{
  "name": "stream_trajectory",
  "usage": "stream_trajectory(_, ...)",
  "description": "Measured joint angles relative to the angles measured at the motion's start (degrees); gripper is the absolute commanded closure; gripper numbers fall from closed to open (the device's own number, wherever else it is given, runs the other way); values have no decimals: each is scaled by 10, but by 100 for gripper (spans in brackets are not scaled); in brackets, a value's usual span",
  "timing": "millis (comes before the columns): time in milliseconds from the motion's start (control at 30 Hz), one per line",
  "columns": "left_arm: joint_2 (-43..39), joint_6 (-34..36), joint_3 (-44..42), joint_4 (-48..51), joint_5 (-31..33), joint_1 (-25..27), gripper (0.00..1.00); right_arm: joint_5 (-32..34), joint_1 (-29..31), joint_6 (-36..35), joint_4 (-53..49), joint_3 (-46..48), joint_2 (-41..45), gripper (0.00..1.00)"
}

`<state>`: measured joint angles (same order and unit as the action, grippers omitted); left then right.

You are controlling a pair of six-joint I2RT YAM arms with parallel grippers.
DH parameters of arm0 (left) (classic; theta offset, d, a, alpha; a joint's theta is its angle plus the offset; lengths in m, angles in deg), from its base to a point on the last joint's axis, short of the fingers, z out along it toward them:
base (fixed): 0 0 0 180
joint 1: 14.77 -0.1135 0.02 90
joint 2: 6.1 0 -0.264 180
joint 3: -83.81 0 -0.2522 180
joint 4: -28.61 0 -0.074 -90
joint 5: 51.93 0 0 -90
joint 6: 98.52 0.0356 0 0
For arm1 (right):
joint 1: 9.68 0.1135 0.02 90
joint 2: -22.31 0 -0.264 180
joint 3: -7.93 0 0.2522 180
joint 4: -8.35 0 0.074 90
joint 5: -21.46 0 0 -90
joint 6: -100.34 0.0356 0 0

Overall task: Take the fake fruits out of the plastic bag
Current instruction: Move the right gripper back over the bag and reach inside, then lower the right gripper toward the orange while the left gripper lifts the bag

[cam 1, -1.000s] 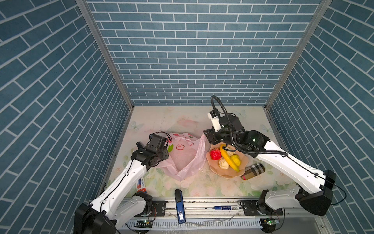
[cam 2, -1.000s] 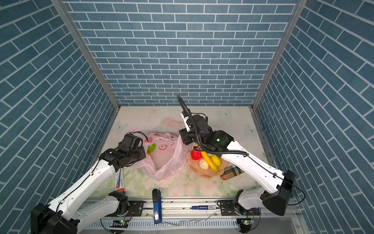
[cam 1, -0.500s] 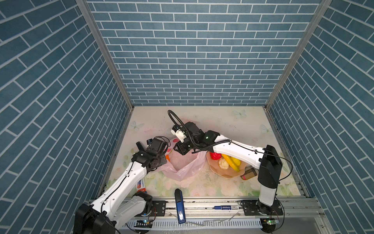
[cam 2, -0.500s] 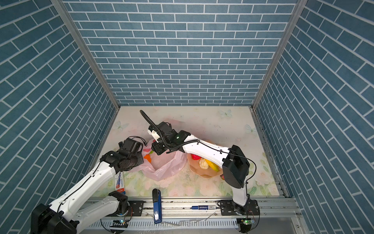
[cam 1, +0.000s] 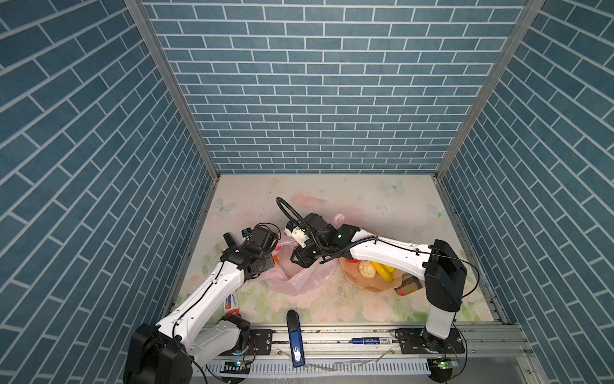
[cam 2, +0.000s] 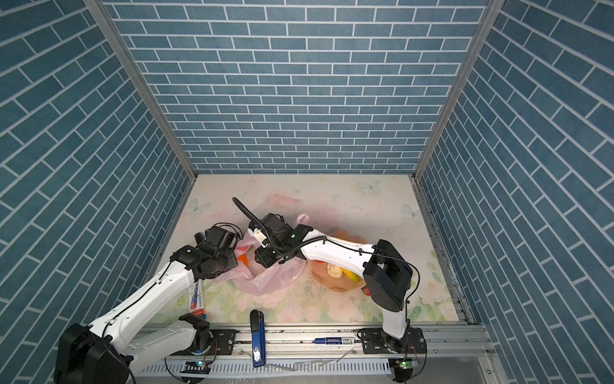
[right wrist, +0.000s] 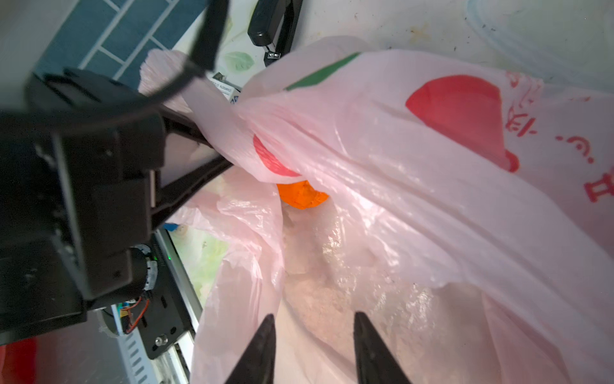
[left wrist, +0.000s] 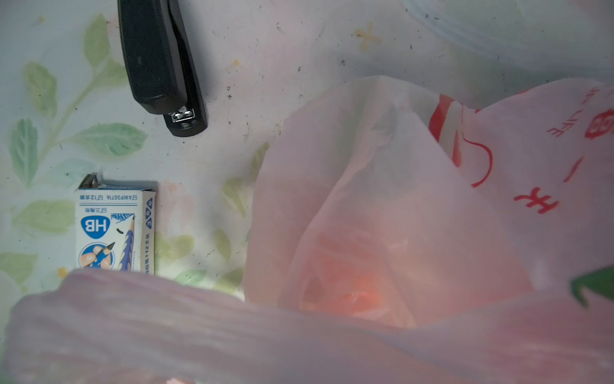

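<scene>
The pink plastic bag (cam 1: 299, 279) (cam 2: 265, 279) lies crumpled in front of the middle. My left gripper (right wrist: 222, 154) is shut on one of its handles and holds the mouth up. The film hides its jaws in the left wrist view. My right gripper (right wrist: 314, 319) is open inside the bag's mouth, with only film between its fingertips. An orange fruit (right wrist: 300, 196) (cam 2: 244, 259) sits deeper in the bag. On the peach plate (cam 1: 375, 287) to the right lie a cream ball (cam 1: 367, 269) and a yellow banana (cam 1: 383, 271). My right arm hides the rest of the plate.
A dark stapler (cam 1: 294, 335) (left wrist: 159, 66) lies on the left. A pencil box (cam 1: 232, 302) (left wrist: 113, 229) lies left of the bag under my left arm. A plaid can (cam 1: 408, 286) lies against the plate's right side. A blue pen (cam 1: 368, 340) rests on the front rail.
My right arm swung left from above the plate to the bag, and its gripper is now down in the bag's mouth. My left gripper kept its hold on the handle.
</scene>
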<state>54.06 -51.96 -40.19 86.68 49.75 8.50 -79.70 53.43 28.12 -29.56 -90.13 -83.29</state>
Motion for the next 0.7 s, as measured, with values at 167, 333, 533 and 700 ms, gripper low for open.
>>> stream_trajectory(167,-13,32,33,-1,14,0,100,33,0,0,11,1,7,54)
stream_trajectory(333,-12,72,85,-4,22,-3,100,43,0,0,22,1,7,54)
stream_trajectory(533,16,104,138,-5,21,-6,100,45,-7,15,73,12,5,54)
stream_trajectory(700,42,120,174,-5,13,-8,100,47,-14,33,109,32,-5,52)
